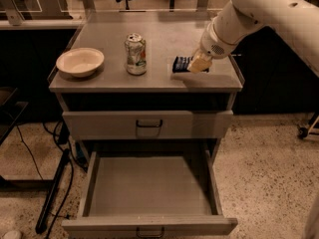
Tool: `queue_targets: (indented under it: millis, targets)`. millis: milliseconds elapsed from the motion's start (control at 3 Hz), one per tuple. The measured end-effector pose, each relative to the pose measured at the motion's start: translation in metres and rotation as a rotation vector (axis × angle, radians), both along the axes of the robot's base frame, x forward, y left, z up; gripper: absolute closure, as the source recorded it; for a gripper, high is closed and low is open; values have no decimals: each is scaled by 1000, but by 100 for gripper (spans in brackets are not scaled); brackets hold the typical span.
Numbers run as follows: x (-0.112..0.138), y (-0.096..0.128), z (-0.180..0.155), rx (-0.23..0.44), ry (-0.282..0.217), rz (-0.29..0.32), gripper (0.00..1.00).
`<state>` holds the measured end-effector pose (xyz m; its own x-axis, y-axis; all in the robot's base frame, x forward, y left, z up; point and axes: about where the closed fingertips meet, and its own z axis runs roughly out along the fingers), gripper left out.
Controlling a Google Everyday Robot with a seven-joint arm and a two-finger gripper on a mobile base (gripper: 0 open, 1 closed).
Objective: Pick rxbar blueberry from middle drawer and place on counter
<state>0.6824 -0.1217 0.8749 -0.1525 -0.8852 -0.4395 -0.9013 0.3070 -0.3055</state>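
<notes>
Cabinet layout: counter [164, 44] on top, two drawers stacked below.

On the counter, the bowl [79, 61] is sitting at the left, the can [135, 54] is standing right of it near the middle, and the rxbar blueberry [181, 63] is held right of the can, a little above the surface. The gripper [199, 63] is clasping the bar's right end, with the arm [259, 9] reaching in from the upper right. Below the counter, the upper drawer [109, 124] is sitting closed; under it, the middle drawer [147, 185] is standing pulled out toward the camera.
</notes>
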Motion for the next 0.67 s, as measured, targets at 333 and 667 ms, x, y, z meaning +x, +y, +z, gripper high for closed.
queue_targets:
  millis: [333, 667]
  targets:
    - [3, 4, -10, 9, 17, 21, 100]
    - [4, 5, -26, 21, 22, 21, 100]
